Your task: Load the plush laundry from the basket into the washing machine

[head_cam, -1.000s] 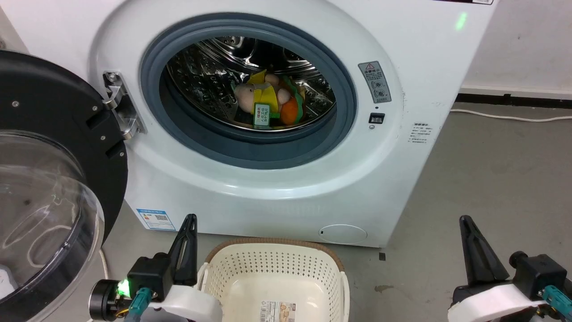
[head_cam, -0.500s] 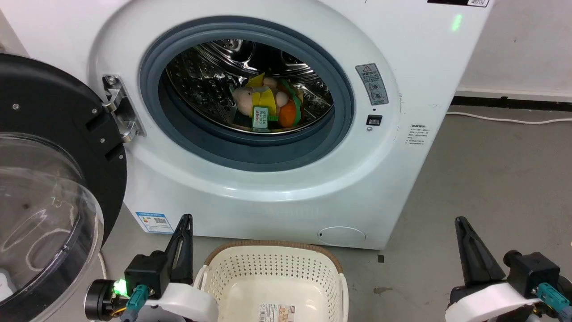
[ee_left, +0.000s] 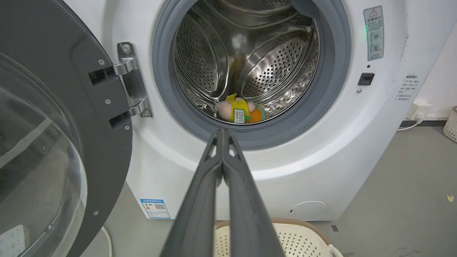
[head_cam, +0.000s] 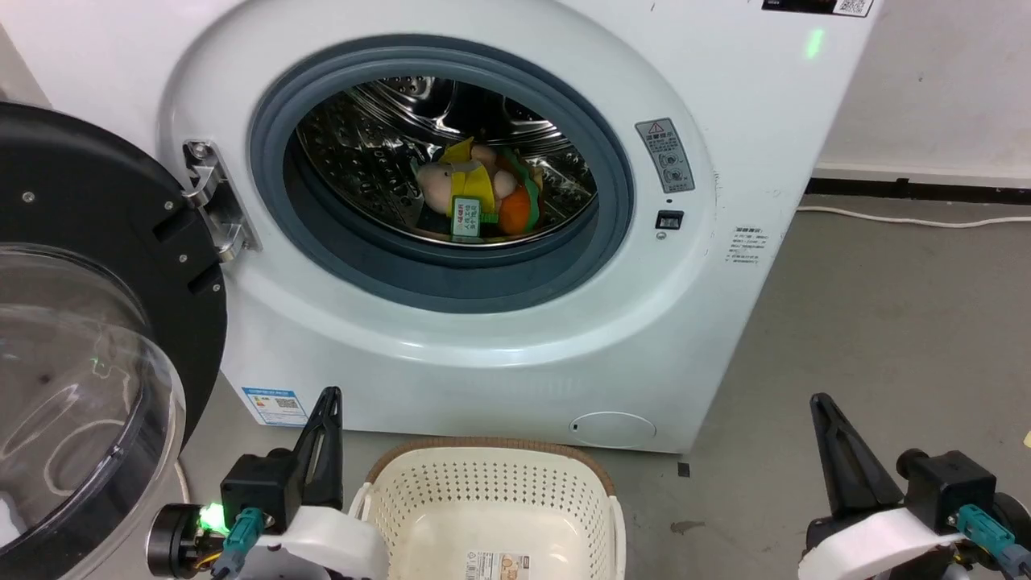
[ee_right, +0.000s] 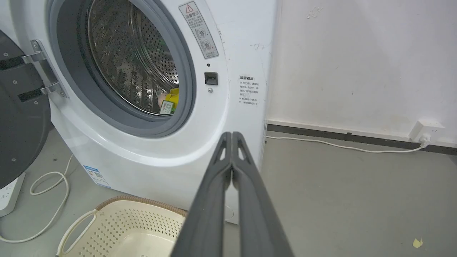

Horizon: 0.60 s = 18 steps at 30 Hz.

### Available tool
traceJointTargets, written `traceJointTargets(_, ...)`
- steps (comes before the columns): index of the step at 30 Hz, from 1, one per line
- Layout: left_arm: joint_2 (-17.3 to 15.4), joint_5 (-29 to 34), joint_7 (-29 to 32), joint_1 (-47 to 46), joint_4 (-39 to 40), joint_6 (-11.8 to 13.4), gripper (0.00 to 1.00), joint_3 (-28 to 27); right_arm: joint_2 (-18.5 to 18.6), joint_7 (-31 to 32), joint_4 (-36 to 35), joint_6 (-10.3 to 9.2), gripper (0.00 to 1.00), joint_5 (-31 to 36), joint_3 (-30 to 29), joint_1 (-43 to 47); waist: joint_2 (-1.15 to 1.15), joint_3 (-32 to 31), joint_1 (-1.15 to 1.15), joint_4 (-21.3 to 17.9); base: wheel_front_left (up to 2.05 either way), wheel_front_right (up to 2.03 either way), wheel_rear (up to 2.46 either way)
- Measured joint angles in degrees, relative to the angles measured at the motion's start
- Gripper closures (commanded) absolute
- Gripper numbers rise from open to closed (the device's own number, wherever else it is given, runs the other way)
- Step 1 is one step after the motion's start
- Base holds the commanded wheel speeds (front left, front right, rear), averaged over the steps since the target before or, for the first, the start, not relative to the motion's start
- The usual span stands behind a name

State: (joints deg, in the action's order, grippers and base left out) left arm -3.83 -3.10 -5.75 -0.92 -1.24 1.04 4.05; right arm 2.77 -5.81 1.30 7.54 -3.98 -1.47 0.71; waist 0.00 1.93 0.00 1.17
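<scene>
The plush laundry, a pale pink doll with yellow cloth and a green tag joined to an orange hamburger plush, lies on the floor of the steel drum inside the washing machine. The left wrist view shows the plush laundry low in the drum, and a yellow corner of the plush laundry peeks past the gasket in the right wrist view. The cream basket stands on the floor before the machine, holding nothing but its printed label. My left gripper is shut beside the basket's left side. My right gripper is shut over the floor to the right.
The black-rimmed clear door hangs wide open at the left, close to my left arm. A white cable runs along the wall base to a socket. Another cable loops on the floor by the door. Grey floor spreads to the right.
The whole head view has drifted slightly, so the camera moved. Both grippers stay shut in about the same places; the plush lies still in the drum.
</scene>
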Motion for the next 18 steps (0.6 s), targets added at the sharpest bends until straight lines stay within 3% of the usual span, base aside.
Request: traceJointTargets(18, 0.5, 1.0, 2.0, 0.0, 0.3, -0.2, 1.00, -1.4, 0.0, 2.0, -0.3, 0.00, 1.00, 1.4, 0.5, 0.0, 0.00, -0.7, 0.00, -0.4, 0.00, 0.00, 0.00)
